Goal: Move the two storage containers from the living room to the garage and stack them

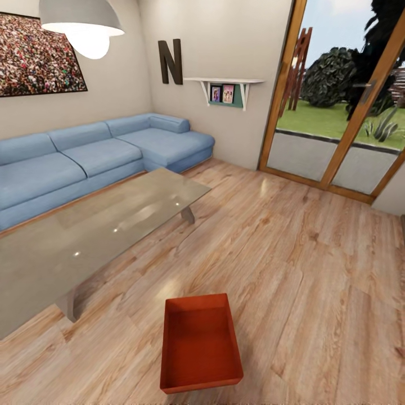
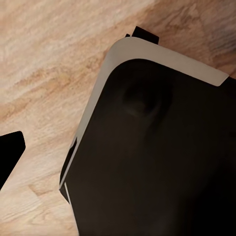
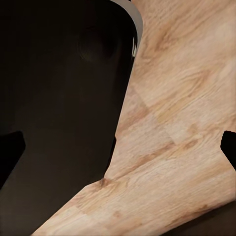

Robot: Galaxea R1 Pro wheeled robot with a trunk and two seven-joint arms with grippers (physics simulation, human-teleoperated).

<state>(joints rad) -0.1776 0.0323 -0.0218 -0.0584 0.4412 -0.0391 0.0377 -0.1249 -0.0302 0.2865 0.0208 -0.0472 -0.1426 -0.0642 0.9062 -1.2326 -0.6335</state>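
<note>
From the head camera, one storage container [image 1: 200, 343] sits on the light wood-plank floor [image 1: 292, 236] of the living room, just in front of the robot and to the right of the glass coffee table [image 1: 84, 230]. It lies open side up, a long side nearly in line with the view, and its far end points toward the blue sofa [image 1: 101, 154]. The step in hand, as I judge it, is the approach for a pick-up: the base should close in squarely on the container's near short wall and stop with both arms able to reach opposite rims, keeping well clear of the coffee table's leg [image 1: 68, 306]. The container is orange-red and rectangular, has no lid, is empty, and has plain walls that taper slightly toward the bottom. The wood-framed glass doors [image 1: 337, 95] stand well beyond the container, to its right.

In the left wrist view, a dark fingertip of the left gripper [image 2: 10, 152] shows at the edge, over wood planks and beside the robot's dark body [image 2: 157, 157]. I cannot tell how far its jaws are spread.

In the right wrist view, both dark fingertips of the right gripper [image 3: 118, 152] sit at opposite edges, wide apart and holding nothing, above the same planks.
</note>
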